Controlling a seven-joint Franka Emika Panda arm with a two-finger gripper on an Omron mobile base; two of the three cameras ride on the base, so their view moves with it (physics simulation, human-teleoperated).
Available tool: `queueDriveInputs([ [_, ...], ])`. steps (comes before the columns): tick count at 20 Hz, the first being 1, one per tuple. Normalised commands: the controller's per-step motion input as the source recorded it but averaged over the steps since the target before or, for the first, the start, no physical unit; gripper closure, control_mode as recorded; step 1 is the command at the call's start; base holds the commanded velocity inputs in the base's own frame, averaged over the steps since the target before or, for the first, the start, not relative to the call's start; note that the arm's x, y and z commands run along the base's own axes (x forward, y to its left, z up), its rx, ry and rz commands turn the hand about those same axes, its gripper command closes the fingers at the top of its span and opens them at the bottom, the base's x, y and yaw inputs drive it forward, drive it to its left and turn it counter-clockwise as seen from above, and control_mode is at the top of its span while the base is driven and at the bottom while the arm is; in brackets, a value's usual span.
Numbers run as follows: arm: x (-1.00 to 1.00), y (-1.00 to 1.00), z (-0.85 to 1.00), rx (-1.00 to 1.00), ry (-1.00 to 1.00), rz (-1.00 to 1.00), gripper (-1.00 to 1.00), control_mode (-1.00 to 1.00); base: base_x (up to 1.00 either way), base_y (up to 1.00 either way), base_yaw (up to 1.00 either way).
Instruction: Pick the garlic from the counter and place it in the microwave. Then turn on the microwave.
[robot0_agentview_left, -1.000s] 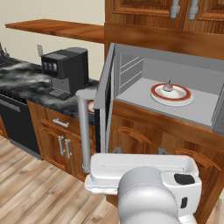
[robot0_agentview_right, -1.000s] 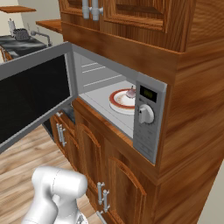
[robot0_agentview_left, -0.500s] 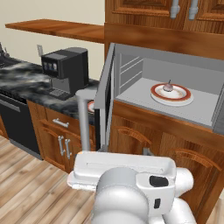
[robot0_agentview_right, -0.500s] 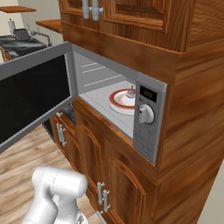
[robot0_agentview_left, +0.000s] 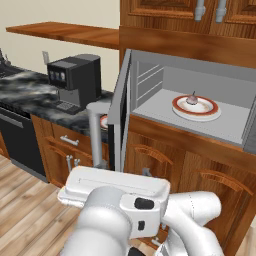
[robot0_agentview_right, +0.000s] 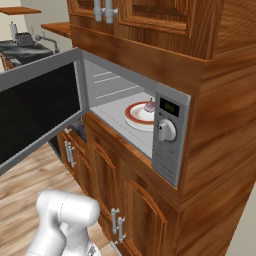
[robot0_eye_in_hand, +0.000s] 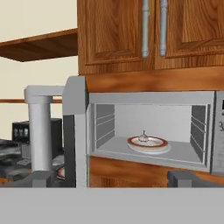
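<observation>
The garlic (robot0_agentview_left: 192, 99) (robot0_agentview_right: 149, 106) (robot0_eye_in_hand: 143, 138) sits on a red-rimmed plate (robot0_agentview_left: 196, 109) inside the microwave (robot0_agentview_right: 170, 135), apart from my hand. The microwave door (robot0_agentview_left: 120, 115) (robot0_agentview_right: 40, 112) stands swung wide open to the left, with its bar handle (robot0_agentview_left: 96, 135) sticking out. My gripper (robot0_eye_in_hand: 113, 179) is open with nothing between its fingertips (robot0_eye_in_hand: 41, 178). It hangs well back from the oven and faces the cavity straight on. The dark marble counter (robot0_agentview_left: 30, 95) runs off to the left.
A black-and-grey coffee machine (robot0_agentview_left: 75, 80) stands on the counter beside the open door. Another red-rimmed plate (robot0_agentview_left: 103, 121) peeks out behind the door. A wooden shelf (robot0_agentview_left: 70, 34) hangs above, wooden cabinets surround the oven, and the round knob (robot0_agentview_right: 166, 131) is on the right panel.
In the left base view my hand has slid left. The garlic, plate and door have not moved.
</observation>
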Motion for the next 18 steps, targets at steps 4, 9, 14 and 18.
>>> queueDriveInputs([
  [4, 0.40, 0.30, -0.20, 0.00, -0.02, -0.05, -1.00, -1.00, 0.00, 0.00, 0.00],
  [9, 0.38, 0.33, -0.17, 0.00, 0.00, -0.01, -1.00, -1.00, 0.00, 0.00, 0.00],
  [14, 0.30, 0.32, -0.18, 0.00, 0.00, 0.00, -1.00, -1.00, 0.00, 0.00, 0.00],
  [18, 0.30, 0.19, -0.17, 0.00, 0.00, 0.00, -1.00, -1.00, 0.00, 0.00, 0.00],
])
